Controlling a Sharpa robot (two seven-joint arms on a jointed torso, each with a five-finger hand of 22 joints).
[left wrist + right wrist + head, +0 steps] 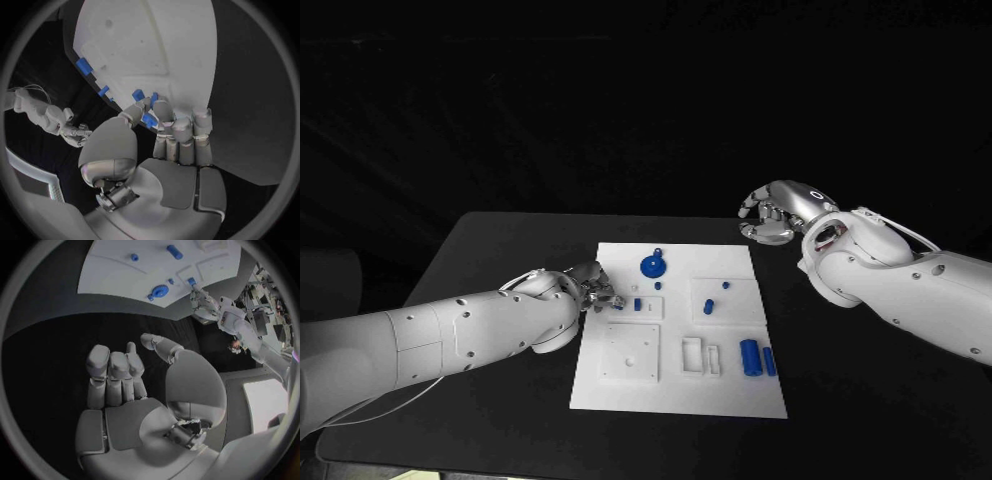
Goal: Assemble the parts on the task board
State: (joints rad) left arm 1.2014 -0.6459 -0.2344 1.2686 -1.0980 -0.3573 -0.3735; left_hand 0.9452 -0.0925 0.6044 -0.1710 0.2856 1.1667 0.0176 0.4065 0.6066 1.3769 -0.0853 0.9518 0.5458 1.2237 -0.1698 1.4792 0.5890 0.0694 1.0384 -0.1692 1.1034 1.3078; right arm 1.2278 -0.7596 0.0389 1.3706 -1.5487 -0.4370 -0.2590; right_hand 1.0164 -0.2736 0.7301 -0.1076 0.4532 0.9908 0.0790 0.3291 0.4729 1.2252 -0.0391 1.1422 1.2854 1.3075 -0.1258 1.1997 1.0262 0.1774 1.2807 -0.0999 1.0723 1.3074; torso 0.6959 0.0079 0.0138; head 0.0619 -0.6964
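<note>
Parts are lying on the board, and we are pinching one small blue piece in our left hand fingers at the board's left edge, while our right hand, curled and holding nothing, is hovering well apart beyond its far right corner.

One white task board is laid out on the one black table. Besides the one in our left hand, seven blue parts can be counted on it: a round one, four small ones, and two cylinders side by side.
</note>
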